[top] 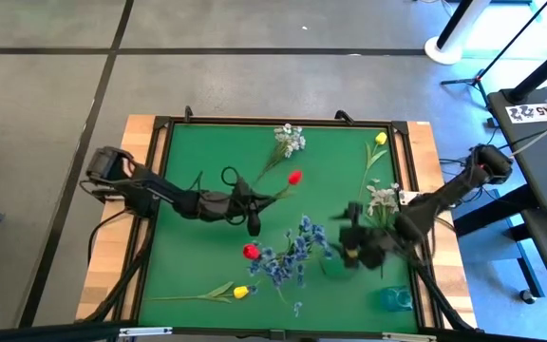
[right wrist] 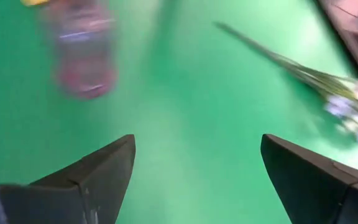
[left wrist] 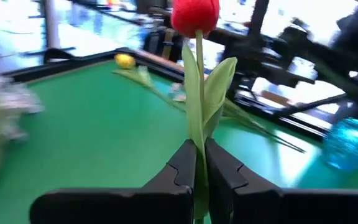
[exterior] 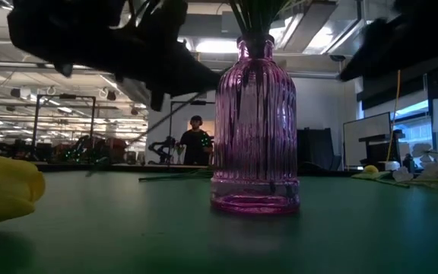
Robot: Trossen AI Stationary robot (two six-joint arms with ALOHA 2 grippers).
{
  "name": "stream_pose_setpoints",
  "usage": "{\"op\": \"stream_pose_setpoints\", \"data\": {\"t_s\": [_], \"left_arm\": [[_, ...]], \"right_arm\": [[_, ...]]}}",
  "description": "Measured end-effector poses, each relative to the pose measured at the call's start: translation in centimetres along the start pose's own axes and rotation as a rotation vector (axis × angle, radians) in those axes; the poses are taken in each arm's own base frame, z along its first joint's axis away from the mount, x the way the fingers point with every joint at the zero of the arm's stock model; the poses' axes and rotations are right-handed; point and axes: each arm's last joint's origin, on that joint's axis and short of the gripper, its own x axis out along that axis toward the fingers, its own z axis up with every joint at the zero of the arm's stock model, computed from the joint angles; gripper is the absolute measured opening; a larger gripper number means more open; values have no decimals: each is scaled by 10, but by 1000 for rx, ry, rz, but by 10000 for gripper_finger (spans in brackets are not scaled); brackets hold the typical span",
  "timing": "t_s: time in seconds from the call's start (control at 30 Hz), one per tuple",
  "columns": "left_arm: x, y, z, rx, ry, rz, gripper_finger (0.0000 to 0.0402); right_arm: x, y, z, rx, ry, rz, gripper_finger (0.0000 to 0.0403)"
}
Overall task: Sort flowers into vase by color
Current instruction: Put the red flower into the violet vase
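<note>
Held red tulip [left wrist: 195,15]: upright in the left wrist view, stem clamped between the dark fingers; in the high view [top: 294,177] bud lying over the green mat [top: 198,152], just right of the left arm's tip.
Second red tulip [top: 250,252]: low centre of the mat, beside the blue sprays.
Blue sprays [top: 291,255]: clustered at lower centre, stems appearing to stand in the pink vase.
Pink vase [exterior: 254,129]: ribbed glass, upright on the mat, green stems rising from the neck; a blurred pinkish shape in the right wrist view, likely the same vase.
Yellow tulips: one [top: 241,292] near the lower mat edge, stem running left; one [top: 380,139] at upper right.
Whitish sprays: one [top: 290,140] at upper centre; one [top: 383,198] at right, close to the right arm.
Blue vase [top: 395,298]: lower right corner of the mat.
Left gripper [left wrist: 200,163]: closed tight on the held red tulip's stem, positioned centre-left over the mat.
Right gripper [right wrist: 194,165]: fingers spread wide, nothing between them, above the mat at lower right.
Surround: wooden table [top: 141,128] framing the mat.
Background: a person [exterior: 196,141] standing far behind in the low view.
</note>
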Motion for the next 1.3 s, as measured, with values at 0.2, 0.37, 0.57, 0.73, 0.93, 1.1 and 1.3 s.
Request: {"op": "stream_pose_setpoints", "data": {"t_s": [0.2,0.37,0.57,0.73,0.93,1.1,1.3], "left_arm": [[12,2,-16,19,-25,-112,10],[16,1,-31,21,-13,-162,10],[27,9,-42,10,-19,-174,10],[38,10,-38,1,-34,-191,10],[39,5,-35,4,-45,-212,10],[39,4,-32,-8,-75,-223,16],[37,0,-31,-16,-85,-244,42]], "right_arm": [[42,-36,-25,149,-95,3,325],[63,-50,-50,352,-425,122,269],[90,-58,-49,373,-511,93,235],[106,-59,-33,352,-627,136,234],[103,-61,-24,377,-751,101,215],[103,-62,-20,387,-775,101,161],[109,-59,-18,366,-704,101,45]]}}
